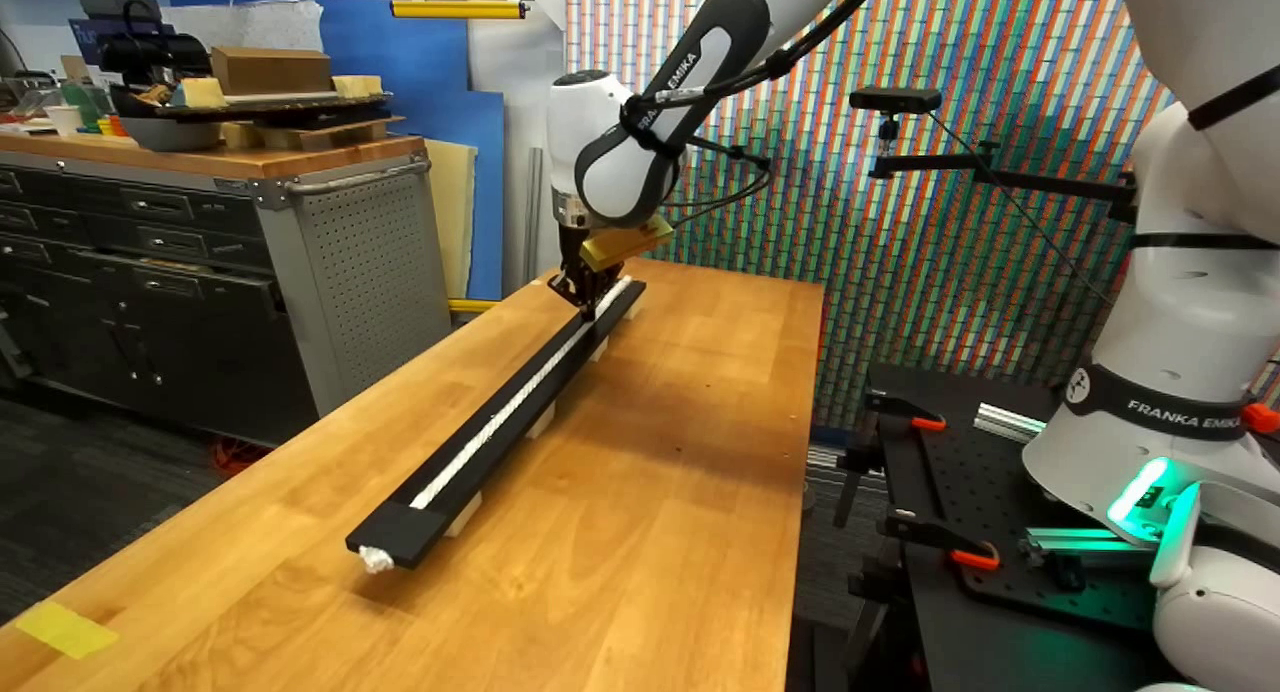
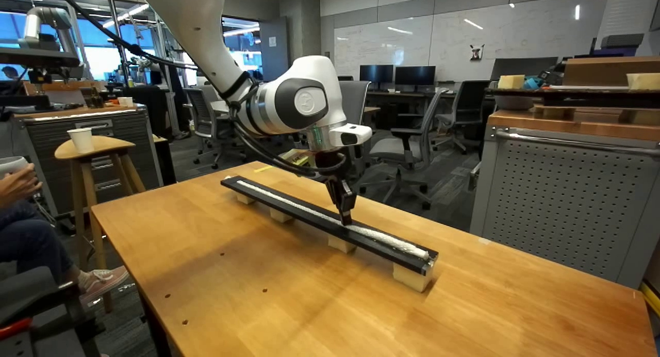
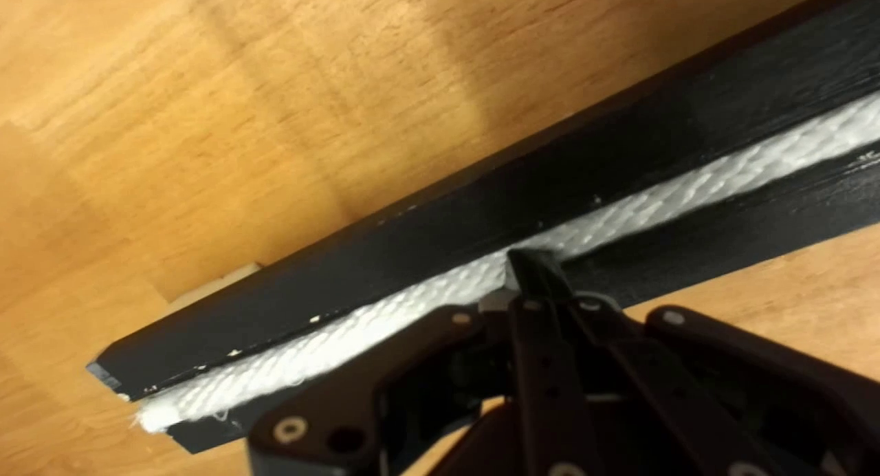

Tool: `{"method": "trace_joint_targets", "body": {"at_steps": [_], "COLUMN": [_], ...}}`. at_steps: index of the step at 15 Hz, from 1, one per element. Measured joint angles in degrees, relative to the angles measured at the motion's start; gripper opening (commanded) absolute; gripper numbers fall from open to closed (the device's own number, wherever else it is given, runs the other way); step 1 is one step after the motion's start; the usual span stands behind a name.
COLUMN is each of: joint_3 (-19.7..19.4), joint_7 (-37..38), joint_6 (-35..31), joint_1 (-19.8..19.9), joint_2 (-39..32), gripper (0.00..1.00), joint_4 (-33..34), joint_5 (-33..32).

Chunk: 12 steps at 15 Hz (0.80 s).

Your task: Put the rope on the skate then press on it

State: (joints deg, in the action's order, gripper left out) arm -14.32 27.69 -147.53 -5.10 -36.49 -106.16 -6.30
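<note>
The black skate (image 1: 400, 534) runs lengthwise along the table, and the white rope (image 1: 492, 425) lies along its groove in both exterior views. Seen from the wrist view, the rope (image 3: 419, 297) sits between the dark walls of the skate (image 3: 385, 259), its frayed end reaching the skate's end. My gripper (image 2: 346, 222) points down with its tips on the rope, partway along the skate. In the wrist view the gripper (image 3: 537, 256) has its fingertips together and is shut, with no rope between them. A short stretch of rope is hidden under the tips.
Pale wooden blocks (image 2: 411, 278) hold the skate above the wooden table (image 1: 640, 572). Yellow tape (image 1: 66, 627) marks a table corner. A drawer cabinet (image 1: 370, 272) stands beyond the table's edge. In an exterior view a seated person's leg (image 2: 31, 243) shows beyond the table.
</note>
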Motion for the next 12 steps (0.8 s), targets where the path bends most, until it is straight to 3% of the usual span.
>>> {"method": "trace_joint_targets", "body": {"at_steps": [12], "joint_3": [0.16], "joint_7": [0.24], "joint_6": [1.52], "joint_1": [0.74], "joint_2": [-0.21], "gripper": [0.0], "joint_4": [1.05], "joint_5": [0.6]}}
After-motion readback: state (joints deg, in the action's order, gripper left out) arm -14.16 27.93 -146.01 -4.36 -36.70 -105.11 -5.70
